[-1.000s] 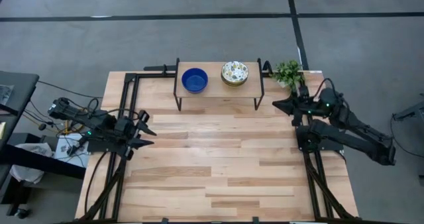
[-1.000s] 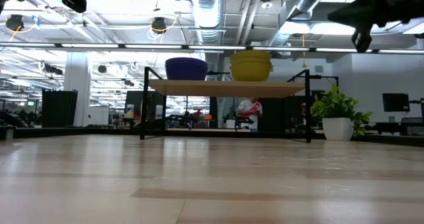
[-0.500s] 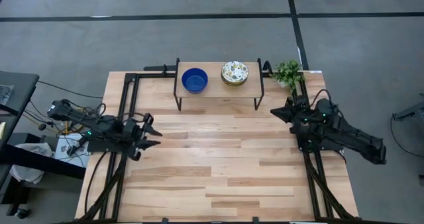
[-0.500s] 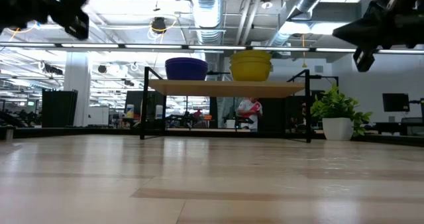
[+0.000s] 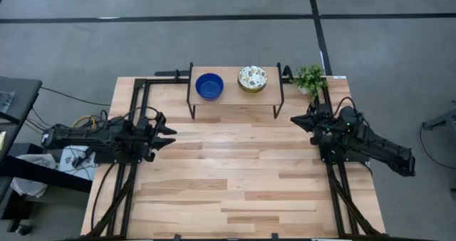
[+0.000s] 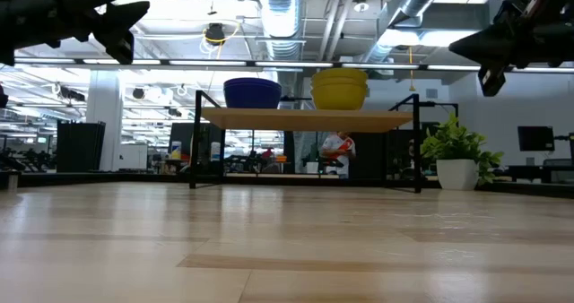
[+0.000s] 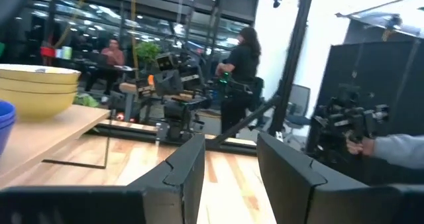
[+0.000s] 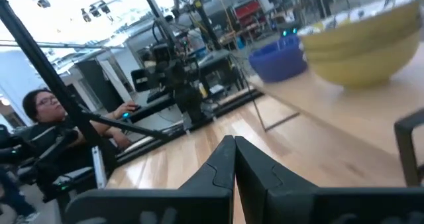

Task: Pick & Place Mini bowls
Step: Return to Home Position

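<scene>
Both stacks of mini bowls up on the shelf (image 5: 231, 98) at the far edge of the table (image 5: 235, 184). Cobalt blue stack (image 5: 209, 85) toward the left. Floral stack (image 5: 252, 78) near it toward the right, not touching it, yellow on the outside in the low view. Probably three bowls to each stack, though hard to count among the blue ones.

Left gripper (image 5: 169, 135) up in the air over the table's left side, well short of the shelf, fingers apart, holding nothing. Right gripper (image 5: 294, 120) in the air over the right side, near the small plant (image 5: 310, 77), fingers pressed together, empty.
</scene>
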Tool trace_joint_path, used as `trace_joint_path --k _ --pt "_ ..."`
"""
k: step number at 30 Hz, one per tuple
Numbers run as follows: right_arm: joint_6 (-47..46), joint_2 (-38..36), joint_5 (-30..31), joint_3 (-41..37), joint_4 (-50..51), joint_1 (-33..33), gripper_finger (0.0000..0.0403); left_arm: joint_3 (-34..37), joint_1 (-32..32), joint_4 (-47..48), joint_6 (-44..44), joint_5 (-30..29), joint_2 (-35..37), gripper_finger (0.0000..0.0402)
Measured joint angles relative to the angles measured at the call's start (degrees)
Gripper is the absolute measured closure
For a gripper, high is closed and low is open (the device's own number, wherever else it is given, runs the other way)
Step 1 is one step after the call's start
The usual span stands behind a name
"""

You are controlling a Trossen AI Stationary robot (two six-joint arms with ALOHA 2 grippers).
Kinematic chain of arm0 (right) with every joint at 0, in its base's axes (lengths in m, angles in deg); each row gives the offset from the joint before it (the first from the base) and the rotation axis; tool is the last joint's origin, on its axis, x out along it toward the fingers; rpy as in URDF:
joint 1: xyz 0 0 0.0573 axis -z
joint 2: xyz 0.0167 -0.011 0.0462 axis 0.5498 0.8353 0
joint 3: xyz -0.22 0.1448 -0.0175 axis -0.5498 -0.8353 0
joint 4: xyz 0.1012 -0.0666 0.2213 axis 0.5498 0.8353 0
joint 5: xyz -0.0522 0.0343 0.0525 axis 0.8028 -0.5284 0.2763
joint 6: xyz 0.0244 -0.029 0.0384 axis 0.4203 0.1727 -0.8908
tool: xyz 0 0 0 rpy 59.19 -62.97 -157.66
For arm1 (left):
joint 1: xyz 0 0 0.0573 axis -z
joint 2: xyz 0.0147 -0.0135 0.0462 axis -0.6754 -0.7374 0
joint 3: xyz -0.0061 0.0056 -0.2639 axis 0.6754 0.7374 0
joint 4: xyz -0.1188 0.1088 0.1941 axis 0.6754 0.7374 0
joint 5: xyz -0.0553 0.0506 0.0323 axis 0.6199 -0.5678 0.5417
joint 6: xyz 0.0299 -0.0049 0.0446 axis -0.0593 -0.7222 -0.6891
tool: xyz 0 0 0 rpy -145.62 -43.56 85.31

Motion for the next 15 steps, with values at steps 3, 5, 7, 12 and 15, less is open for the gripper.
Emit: trace_joint_path --k 3,5,7,12,15 --pt "-1.9 0.0 -1.1 0.0 2.4 -0.2 0.0403 0.0 -4.5 0.0 0.4 6.2 0.0 0.0265" --pt "-1.5 0.0 -0.6 0.0 3.8 -0.6 0.0403 0.0 -6.8 0.1 1.6 6.7 0.0 0.0265" --pt "1.1 0.3 2.6 0.0 4.4 -1.2 0.0403 0.8 -8.4 0.2 1.5 6.5 -0.1 0.0265" --pt "6.6 1.4 5.7 0.0 3.6 -1.9 0.0403 2.9 -10.2 1.0 1.2 6.5 -0.3 0.0265" --pt "8.6 1.4 5.6 0.0 3.9 -2.3 0.0403 2.9 -10.2 0.5 0.3 6.5 -0.4 0.0265"
